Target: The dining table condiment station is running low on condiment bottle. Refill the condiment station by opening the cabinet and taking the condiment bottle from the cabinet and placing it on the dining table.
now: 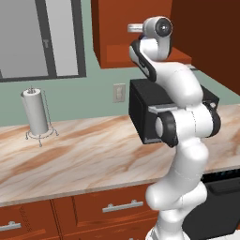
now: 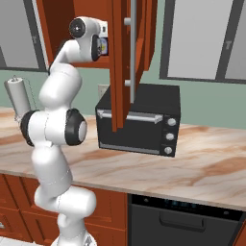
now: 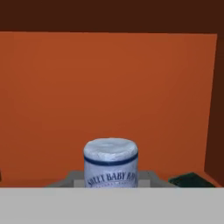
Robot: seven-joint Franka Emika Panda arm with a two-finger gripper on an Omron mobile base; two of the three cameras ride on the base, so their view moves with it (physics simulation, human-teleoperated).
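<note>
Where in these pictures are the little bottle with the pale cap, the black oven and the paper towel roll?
Small condiment bottle with pale bluish-grey cap (image 3: 110, 153): hand view, on its cap.
Black toaster oven (image 2: 139, 125): right base view, on its front door.
White paper towel roll (image 1: 35, 111): left base view, mid-roll.

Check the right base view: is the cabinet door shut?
No: the cabinet door stands swung open, edge-on above the toaster oven, with the arm reaching inside.

A black toaster oven (image 2: 139, 122) with 3 knobs at its right side is set on the marble wall counter (image 1: 79, 157), against the green wall. A paper towel roll (image 1: 35, 112) is held upright on a wire stand (well apart from the oven). Drawers (image 1: 110, 208) with silver handles are seen below the counter.
</note>
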